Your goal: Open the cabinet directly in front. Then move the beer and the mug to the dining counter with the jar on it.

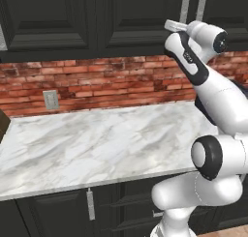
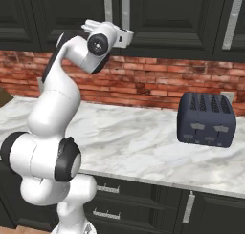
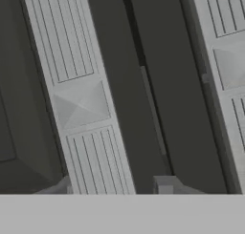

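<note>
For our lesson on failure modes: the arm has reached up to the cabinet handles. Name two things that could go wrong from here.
1. The claw straddles one silver bar handle near its lower end; an off-centre close might slip off when pulling.
2. A second handle runs close alongside, so the door swinging out could catch the raised arm.

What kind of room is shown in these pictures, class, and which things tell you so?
Most likely a kitchen: a marble worktop runs along a red brick wall, a dark toaster stands on it, and dark wall cabinets with silver bar handles hang above.
</note>
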Robot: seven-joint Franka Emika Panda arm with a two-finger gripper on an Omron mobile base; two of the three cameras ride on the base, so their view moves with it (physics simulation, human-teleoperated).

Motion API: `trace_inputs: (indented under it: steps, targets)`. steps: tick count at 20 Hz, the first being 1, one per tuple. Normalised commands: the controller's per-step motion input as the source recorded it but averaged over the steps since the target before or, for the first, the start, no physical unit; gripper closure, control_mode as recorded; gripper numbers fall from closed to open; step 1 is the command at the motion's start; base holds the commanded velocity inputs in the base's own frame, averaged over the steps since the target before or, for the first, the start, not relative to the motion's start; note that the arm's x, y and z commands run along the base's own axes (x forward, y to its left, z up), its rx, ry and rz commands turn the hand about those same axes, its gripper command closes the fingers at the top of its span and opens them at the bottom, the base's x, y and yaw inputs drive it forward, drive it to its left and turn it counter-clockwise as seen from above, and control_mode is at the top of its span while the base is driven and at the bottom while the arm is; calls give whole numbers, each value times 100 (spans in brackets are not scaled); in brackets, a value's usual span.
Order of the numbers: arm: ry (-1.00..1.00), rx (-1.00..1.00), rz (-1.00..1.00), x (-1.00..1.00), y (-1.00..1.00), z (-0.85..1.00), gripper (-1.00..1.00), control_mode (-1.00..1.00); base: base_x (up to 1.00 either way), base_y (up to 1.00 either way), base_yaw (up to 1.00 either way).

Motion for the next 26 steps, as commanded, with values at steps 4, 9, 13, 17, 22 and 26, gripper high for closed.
trace_inputs:
  steps: [4,9,13,17,22,26]
  targets:
    - [0,0,0,-20,-1,0,100,-100,0,0,0]
    - [0,1,-1,-79,-7,3,100,-100,0,0,0]
    - [0,4,-7,-100,-15,17,100,-100,0,0,0]
    - [0,1,-13,-100,-4,16,100,-100,0,0,0]
    - [5,0,-17,-97,0,13,100,-100,0,0,0]
    - [10,0,-18,-96,6,8,100,-100,0,0,0]
